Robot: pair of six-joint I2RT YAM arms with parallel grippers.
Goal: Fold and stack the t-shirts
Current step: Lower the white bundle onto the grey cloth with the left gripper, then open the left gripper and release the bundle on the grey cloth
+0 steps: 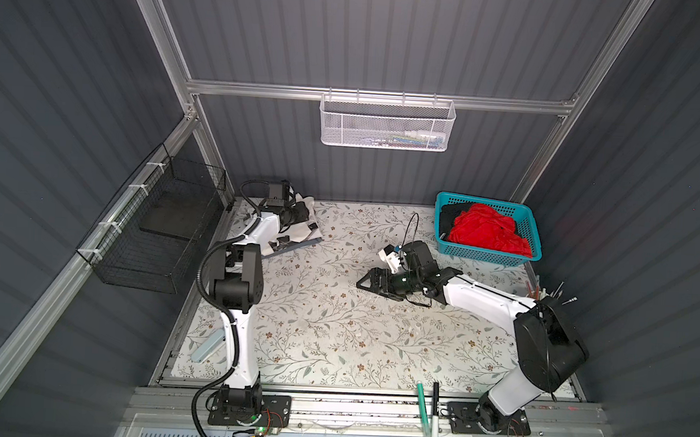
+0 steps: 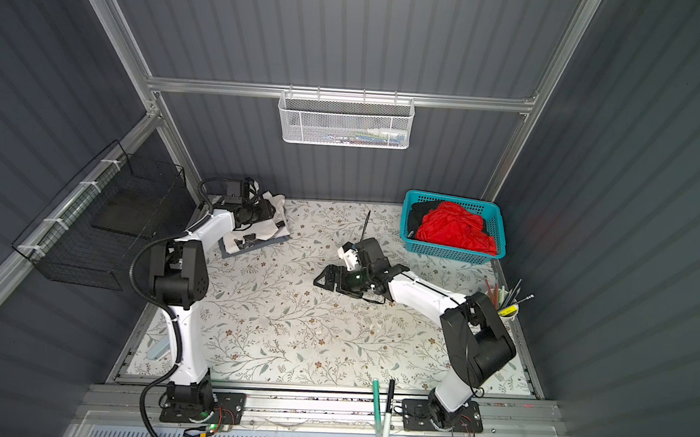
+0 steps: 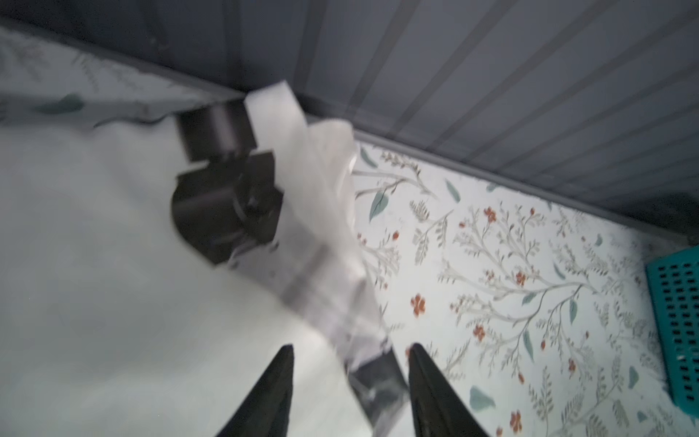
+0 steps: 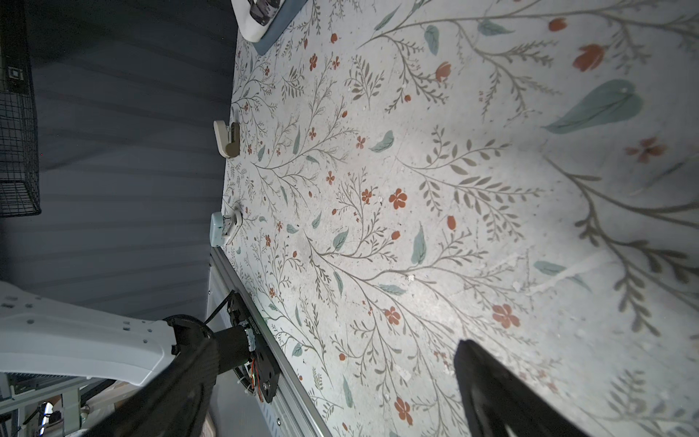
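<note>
Left hand parted, gripping nothing, above off-white shirt lying on grey shirt, far-left bench corner. Right hand wide open, empty, mid-bench. Red shirt in basket, far right: closer to right arm, hand aimed away.

No legible text, brand, number or sign anywhere; tiny print on arm base plate unreadable.

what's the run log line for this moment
stage: stacking | left tool: open over off-white t-shirt on grey t-shirt, far left corner | right tool: open, empty, over table | red t-shirt: in teal basket
</note>
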